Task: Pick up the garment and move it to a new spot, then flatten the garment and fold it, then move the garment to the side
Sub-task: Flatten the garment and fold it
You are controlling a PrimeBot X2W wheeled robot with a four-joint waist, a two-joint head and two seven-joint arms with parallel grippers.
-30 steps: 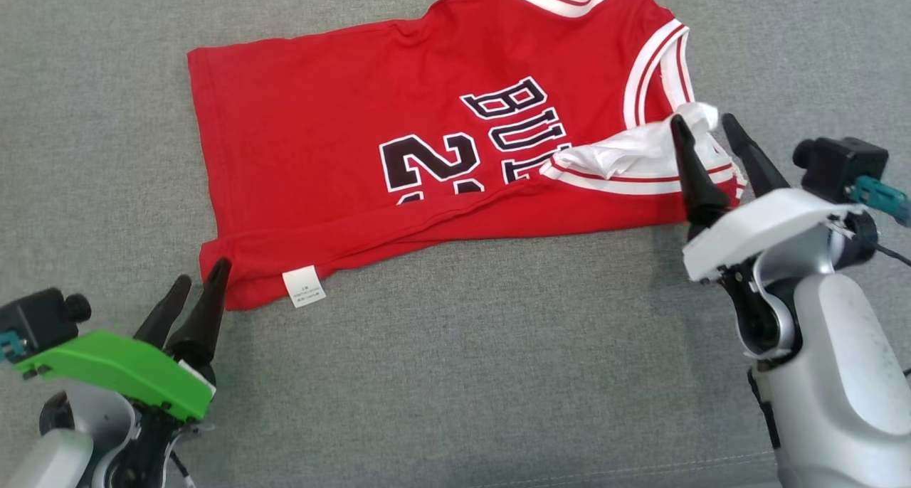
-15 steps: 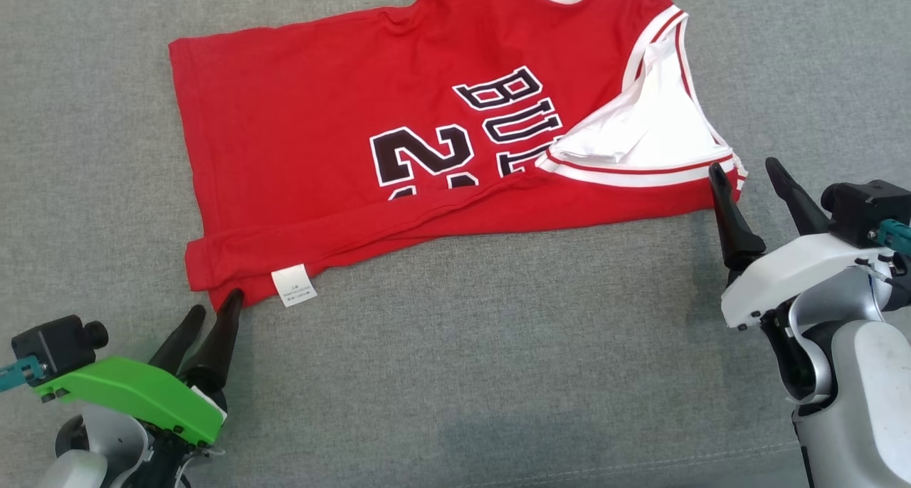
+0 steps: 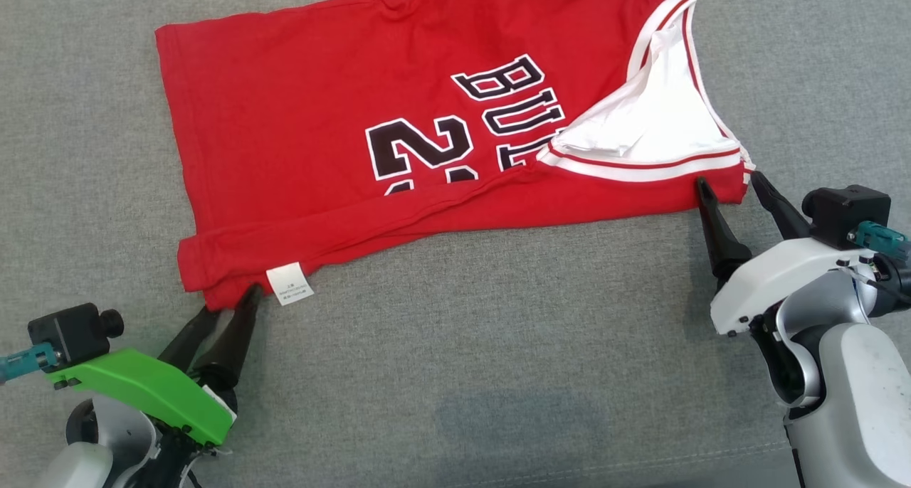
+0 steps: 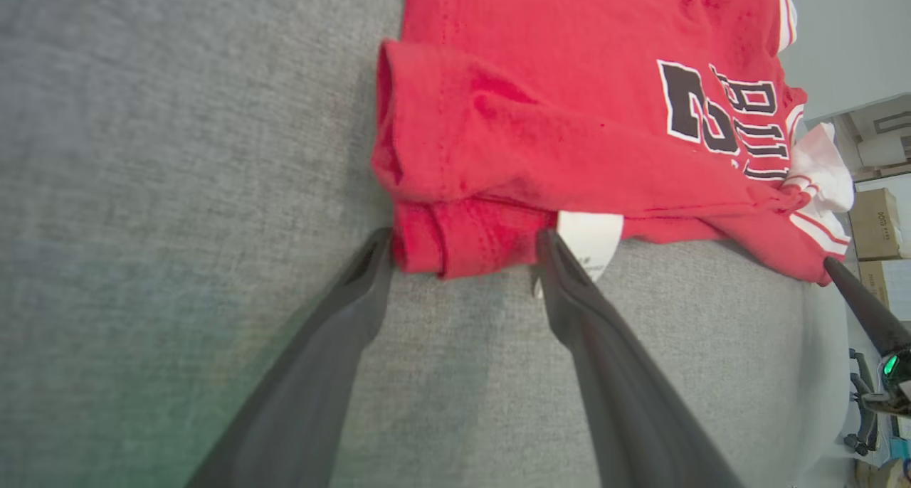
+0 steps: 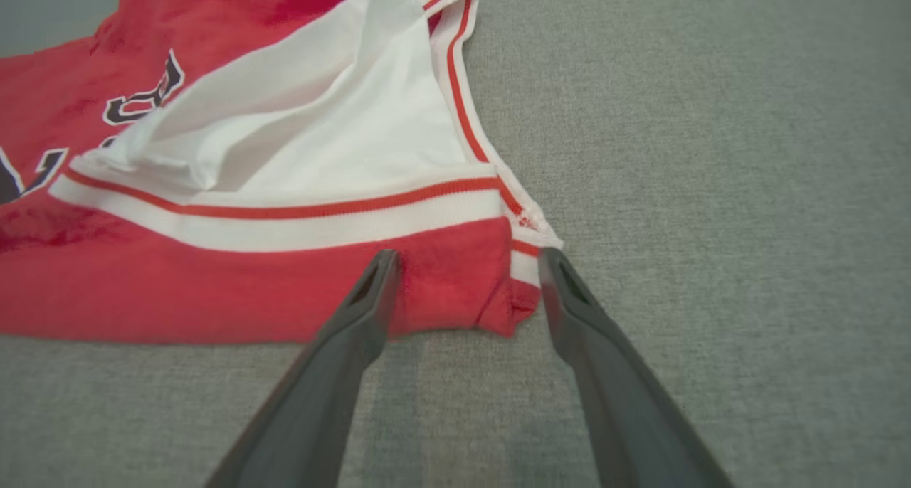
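The garment (image 3: 299, 132) is a red basketball jersey with black lettering and white trim, spread on a grey fabric surface, its near edge folded over. A white label (image 3: 288, 287) sticks out at the near left corner. My left gripper (image 3: 231, 301) is open with its tips at that rolled hem corner; in the left wrist view the left gripper (image 4: 462, 240) straddles the garment (image 4: 569, 118) beside the label (image 4: 591, 235). My right gripper (image 3: 729, 181) is open at the near right corner below the white armhole flap (image 3: 655, 118). The right wrist view shows the right gripper (image 5: 467, 257) with the garment (image 5: 213, 289) corner between its spread fingers.
The grey fabric surface (image 3: 498, 346) stretches wide on every side of the jersey, with a seam (image 3: 640, 467) near its front edge. Cardboard boxes (image 4: 875, 221) stand beyond the surface in the left wrist view, where one right finger (image 4: 854, 296) also shows.
The white armhole flap, raised at the right fingers a second ago, now lies flat. My right gripper has drawn back to the jersey's near corner. The head view has shifted.
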